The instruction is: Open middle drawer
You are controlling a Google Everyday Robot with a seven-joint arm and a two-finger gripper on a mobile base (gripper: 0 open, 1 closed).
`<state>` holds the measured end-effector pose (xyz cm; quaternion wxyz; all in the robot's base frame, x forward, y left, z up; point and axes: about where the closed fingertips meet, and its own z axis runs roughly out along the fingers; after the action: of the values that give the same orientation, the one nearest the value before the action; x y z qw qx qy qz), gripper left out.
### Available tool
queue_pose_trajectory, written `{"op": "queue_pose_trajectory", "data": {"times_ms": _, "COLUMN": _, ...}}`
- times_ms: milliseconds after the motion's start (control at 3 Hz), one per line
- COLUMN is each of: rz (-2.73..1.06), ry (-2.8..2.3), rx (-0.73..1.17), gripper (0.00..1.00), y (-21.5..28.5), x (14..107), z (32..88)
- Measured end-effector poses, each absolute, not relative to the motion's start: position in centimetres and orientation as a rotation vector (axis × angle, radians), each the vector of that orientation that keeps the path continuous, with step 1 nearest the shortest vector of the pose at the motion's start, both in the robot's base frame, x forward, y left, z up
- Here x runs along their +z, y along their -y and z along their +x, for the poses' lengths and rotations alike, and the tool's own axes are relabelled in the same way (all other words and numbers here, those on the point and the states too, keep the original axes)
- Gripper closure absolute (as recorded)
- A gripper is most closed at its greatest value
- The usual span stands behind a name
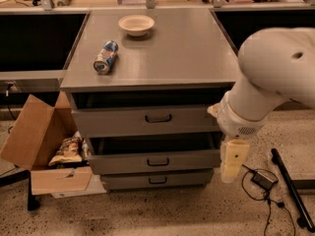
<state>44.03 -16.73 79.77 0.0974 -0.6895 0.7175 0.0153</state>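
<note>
The middle drawer [123, 163] is the grey front panel second from the top of the grey cabinet [162, 58], with a small dark loop handle [158, 162] at its centre. A dark gap shows above its front. The top drawer [113, 121] and the slim bottom drawer [123, 182] sit above and below it. My gripper [231, 163] hangs from the big white arm [270, 77] and points down, just off the right end of the middle drawer's front, well right of the handle.
A blue can [106, 57] lies on its side and a pale bowl [136, 24] stands on the cabinet top. An open cardboard box [34, 141] with snack bags stands on the floor at left. Cables, a power adapter [264, 179] and a black bar [293, 195] lie at right.
</note>
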Motion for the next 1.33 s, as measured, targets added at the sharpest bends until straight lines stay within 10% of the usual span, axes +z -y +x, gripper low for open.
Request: {"op": "queue_pose_trajectory", "data": {"times_ms": 1333, "rz": -2.013, "ry": -2.18, "rx": 0.156, "gripper": 0.0, "y": 19.4, "x": 64.0, "z": 46.1}}
